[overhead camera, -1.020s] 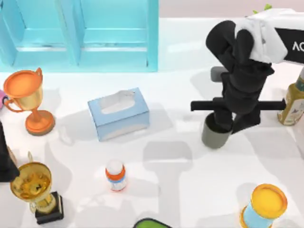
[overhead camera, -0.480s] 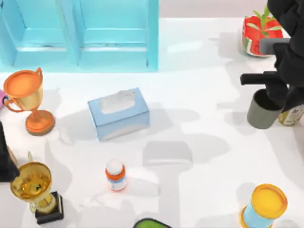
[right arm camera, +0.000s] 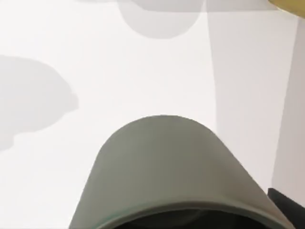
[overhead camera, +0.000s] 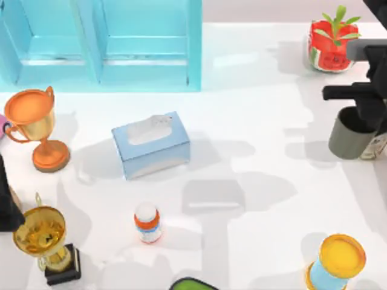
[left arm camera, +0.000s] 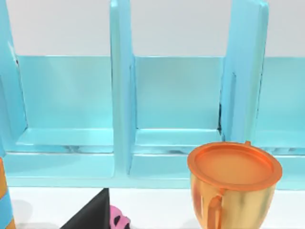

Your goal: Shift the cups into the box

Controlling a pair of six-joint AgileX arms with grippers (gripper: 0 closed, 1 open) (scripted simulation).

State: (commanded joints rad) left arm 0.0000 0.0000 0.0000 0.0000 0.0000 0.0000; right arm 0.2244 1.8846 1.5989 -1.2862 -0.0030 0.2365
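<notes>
Top view, from left to right: an orange trophy cup (overhead camera: 35,124) stands at the left edge of the white table (overhead camera: 254,121), with a gold trophy cup (overhead camera: 45,241) on a black base nearer the front. My left arm is parked at the left edge, seen as a dark shape (overhead camera: 7,199) between the two trophies; I cannot tell how its fingers stand. A turquoise box (overhead camera: 103,45) with upright dividers runs along the back left. Toward the middle sits a pale blue tissue box (overhead camera: 151,144), and in front of it a small white bottle with an orange band (overhead camera: 147,222). A yellow-lidded blue can (overhead camera: 337,263) stands at the front right, and a red watermelon-patterned pot with a green plant (overhead camera: 329,39) at the back right.

At the right edge, my right arm reaches down from the back, its black wrist upright. The right gripper (overhead camera: 363,118) is closed on the rim of a grey-green cup (overhead camera: 351,138), well apart from the box. A yellow bottle (overhead camera: 380,145) is just beside it.

Right wrist view: the cup (right arm camera: 167,167) appears close up against the white table.
</notes>
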